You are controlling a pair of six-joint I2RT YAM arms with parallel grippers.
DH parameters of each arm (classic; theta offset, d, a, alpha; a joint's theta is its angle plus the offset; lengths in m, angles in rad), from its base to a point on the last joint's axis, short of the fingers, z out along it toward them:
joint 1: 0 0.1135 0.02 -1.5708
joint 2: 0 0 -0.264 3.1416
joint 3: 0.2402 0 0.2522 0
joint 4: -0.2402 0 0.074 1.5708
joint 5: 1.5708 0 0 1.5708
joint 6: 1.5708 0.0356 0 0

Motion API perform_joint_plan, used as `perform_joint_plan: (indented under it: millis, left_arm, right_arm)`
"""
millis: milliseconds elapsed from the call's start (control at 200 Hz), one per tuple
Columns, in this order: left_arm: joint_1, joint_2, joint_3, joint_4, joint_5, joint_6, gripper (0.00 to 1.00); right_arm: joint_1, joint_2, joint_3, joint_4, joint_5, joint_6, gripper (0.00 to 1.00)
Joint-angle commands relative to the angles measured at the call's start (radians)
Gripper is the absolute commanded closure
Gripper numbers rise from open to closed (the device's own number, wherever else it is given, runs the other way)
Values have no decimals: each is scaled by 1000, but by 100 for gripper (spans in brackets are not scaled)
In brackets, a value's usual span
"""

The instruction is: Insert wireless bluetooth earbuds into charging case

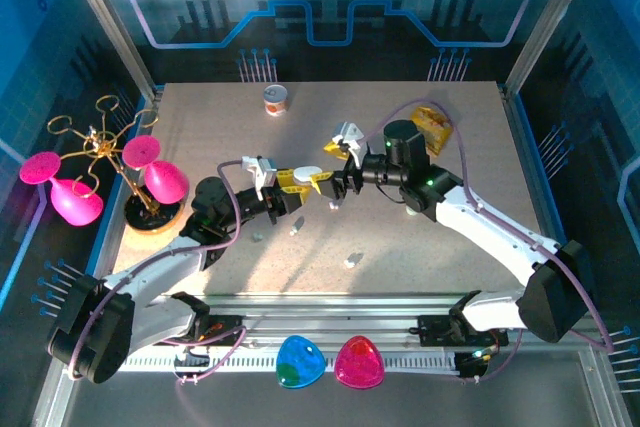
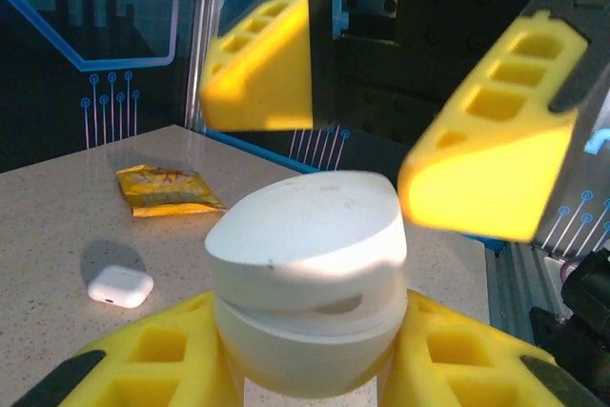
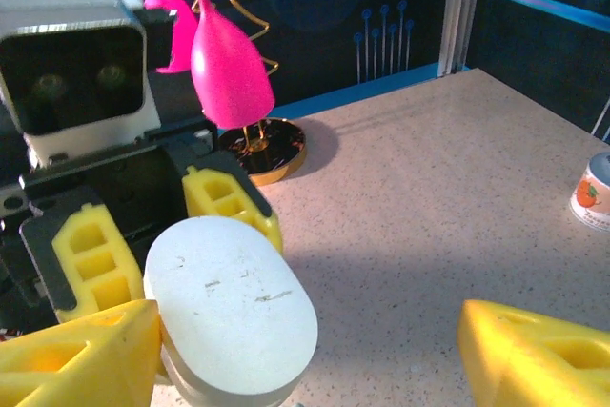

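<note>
I can count at least three possible earbuds, tiny white specks lying loose on the table [image 1: 400, 282] between 4 and 6 o'clock from the raised white charging case [image 2: 305, 274]. The left gripper [image 1: 293, 181] is clamped on that case. The right gripper [image 3: 324, 355] has its jaws apart around it. A second case [image 2: 120, 285] lies flat, with one yellow packet [image 2: 167, 188] at its 1 o'clock.

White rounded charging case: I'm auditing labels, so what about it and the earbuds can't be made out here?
- Inside of the white rounded plastic charging case: left wrist view, the lid hides it.
- Its underside: left wrist view, hidden by the left claw and the bottom edge.
- Tiny white specks on the beige table: top view, too small to call earbuds.
</note>
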Motion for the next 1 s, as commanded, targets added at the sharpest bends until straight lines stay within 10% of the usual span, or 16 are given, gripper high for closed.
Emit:
perform_joint_plan:
  millis: [0, 670, 996]
  left_arm:
    - [-6, -24, 22, 71, 71, -12, 74]
    - [7, -22, 14, 28, -104, 51, 74]
    - [18, -127, 24, -89, -385, 151, 74]
  right_arm:
    - [-41, 30, 32, 35, 110, 27, 22]
    - [-47, -107, -73, 186, -47, 145, 19]
    - [-86, -54, -138, 34, 366, 354, 21]
